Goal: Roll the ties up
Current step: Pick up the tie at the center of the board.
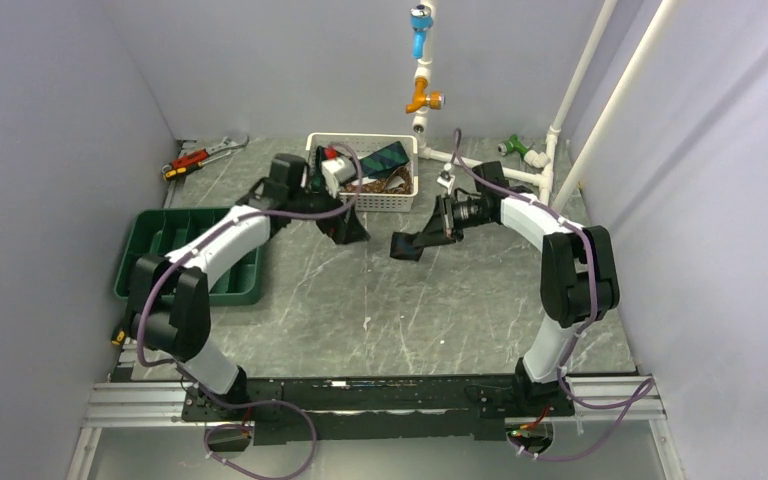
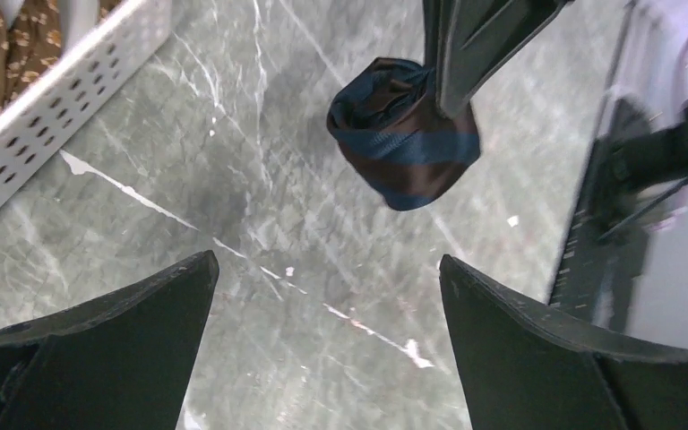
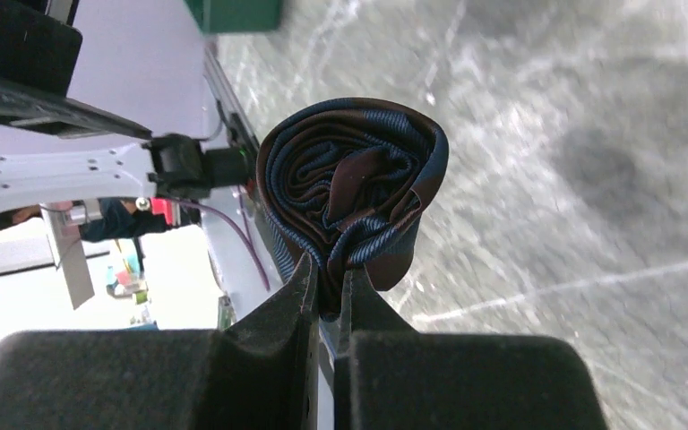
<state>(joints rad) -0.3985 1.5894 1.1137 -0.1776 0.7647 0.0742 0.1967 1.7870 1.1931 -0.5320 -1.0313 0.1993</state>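
A rolled tie [image 3: 351,184], navy with brown stripes, hangs above the table, pinched at its edge by my right gripper [image 3: 325,279], which is shut on it. From above the roll [image 1: 406,245] sits mid-table in front of the basket. The left wrist view shows the same roll [image 2: 405,134] held from above by the right fingers [image 2: 466,45]. My left gripper [image 2: 327,269] stands wide open over bare tabletop, a short way left of the roll, nothing between its fingers. From above it [image 1: 352,228] hovers just in front of the white basket [image 1: 407,189], which holds more ties [image 1: 385,158], one green and one brown.
A green divided tray [image 1: 165,240] lies at the left. A wrench with red handles [image 1: 200,155] rests at the back left. White pipes with valves [image 1: 525,160] stand at the back right. Grey walls close in both sides.
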